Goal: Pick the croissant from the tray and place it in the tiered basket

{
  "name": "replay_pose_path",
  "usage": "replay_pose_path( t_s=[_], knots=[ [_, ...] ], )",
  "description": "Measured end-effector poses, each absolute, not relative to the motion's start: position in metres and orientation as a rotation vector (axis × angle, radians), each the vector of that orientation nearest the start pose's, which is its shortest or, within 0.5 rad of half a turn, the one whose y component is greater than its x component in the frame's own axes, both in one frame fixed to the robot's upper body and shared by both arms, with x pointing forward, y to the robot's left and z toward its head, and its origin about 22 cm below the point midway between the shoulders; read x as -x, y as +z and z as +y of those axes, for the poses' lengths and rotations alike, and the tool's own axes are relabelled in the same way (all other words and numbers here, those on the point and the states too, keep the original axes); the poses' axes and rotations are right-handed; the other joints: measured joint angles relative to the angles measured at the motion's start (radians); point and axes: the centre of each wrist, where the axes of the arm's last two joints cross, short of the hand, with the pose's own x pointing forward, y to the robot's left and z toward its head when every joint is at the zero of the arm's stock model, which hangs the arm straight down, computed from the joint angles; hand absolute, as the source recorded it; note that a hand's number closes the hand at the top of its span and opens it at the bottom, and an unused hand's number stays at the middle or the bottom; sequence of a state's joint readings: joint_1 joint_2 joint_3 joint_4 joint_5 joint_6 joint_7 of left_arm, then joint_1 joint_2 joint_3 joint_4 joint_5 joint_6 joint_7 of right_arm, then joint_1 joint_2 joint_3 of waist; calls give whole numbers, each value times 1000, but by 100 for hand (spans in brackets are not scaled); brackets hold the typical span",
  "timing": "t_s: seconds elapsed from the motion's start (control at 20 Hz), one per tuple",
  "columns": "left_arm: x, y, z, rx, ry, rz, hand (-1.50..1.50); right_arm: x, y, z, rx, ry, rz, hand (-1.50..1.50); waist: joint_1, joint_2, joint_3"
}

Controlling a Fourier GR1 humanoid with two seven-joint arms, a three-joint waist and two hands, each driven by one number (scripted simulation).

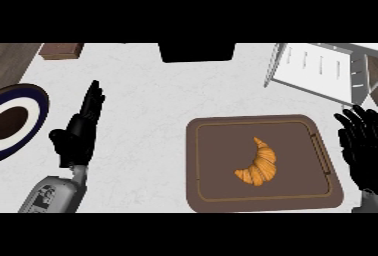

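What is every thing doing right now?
tray: flat on the counter.
croissant: lying on the tray, untouched.
left hand: open, holding nothing.
right hand: open, beside the tray, holding nothing.
basket: no croissant in it.
plate: on the counter, partly out of view.

I am looking down at the counter (148,100), where the tray (221,145) is sitting right of centre with the croissant (260,164) lying on it near its middle. The tiered basket (314,70) is standing behind the tray, at the far right. The right hand (360,145) is hanging just beside the tray's right rim. The left hand (77,135) is resting well to its left, between the tray and a plate (40,107) lying at the left edge.
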State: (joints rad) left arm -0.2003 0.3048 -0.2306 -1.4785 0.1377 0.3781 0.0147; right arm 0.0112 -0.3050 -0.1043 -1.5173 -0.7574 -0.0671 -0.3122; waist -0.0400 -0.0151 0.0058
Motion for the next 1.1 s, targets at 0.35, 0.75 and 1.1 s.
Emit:
replay_pose_path(
  t_s=[0.35, 0.75, 1.1],
  knots=[
    [-275, 29, 216, -212, -84, -1652, 0, -163, 11, -361, -302, -387, -1919, -150, 9, 8, -5],
    [-268, 25, 216, -222, -85, -1649, 0, -130, 86, -409, 104, 269, -1792, -150, 4, 7, -12],
    [-268, 29, 213, -213, -93, -1654, 0, -132, 157, -378, 443, 733, -1588, -150, 16, 11, -14]
  ],
)
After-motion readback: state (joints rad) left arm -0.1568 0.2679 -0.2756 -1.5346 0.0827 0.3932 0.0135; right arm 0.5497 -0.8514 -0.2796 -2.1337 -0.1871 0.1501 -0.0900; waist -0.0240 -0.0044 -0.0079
